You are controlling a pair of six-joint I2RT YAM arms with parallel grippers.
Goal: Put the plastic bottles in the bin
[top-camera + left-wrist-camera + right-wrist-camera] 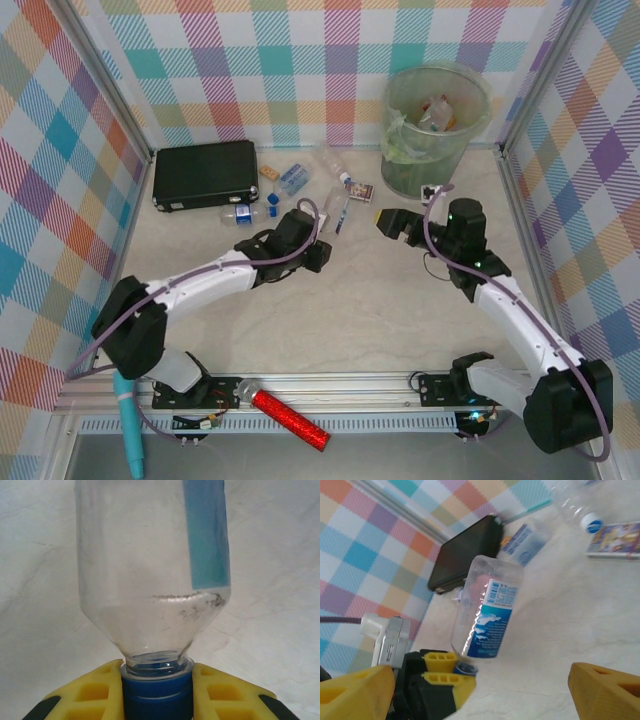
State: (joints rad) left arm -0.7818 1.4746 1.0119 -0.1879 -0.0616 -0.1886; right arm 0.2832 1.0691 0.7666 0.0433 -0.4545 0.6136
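Observation:
My left gripper (157,696) is shut on the blue cap of a clear plastic bottle (150,570) with a blue label, its yellow pads (90,697) on either side of the cap. In the top view this gripper (318,242) is at mid-table with the bottle (333,207) pointing away from it. The right wrist view shows that bottle (487,612) tilted above the tabletop. My right gripper (388,218) stands open and empty a short way to the right, facing the held bottle. The bin (480,100) stands at the back right with bottles inside.
More bottles lie at the back: one (240,212) beside the black case (205,175), a blue-labelled one (293,178), a clear one (330,160). A small printed box (362,190) lies near the bin. A red glittery cylinder (290,418) lies by the arm bases.

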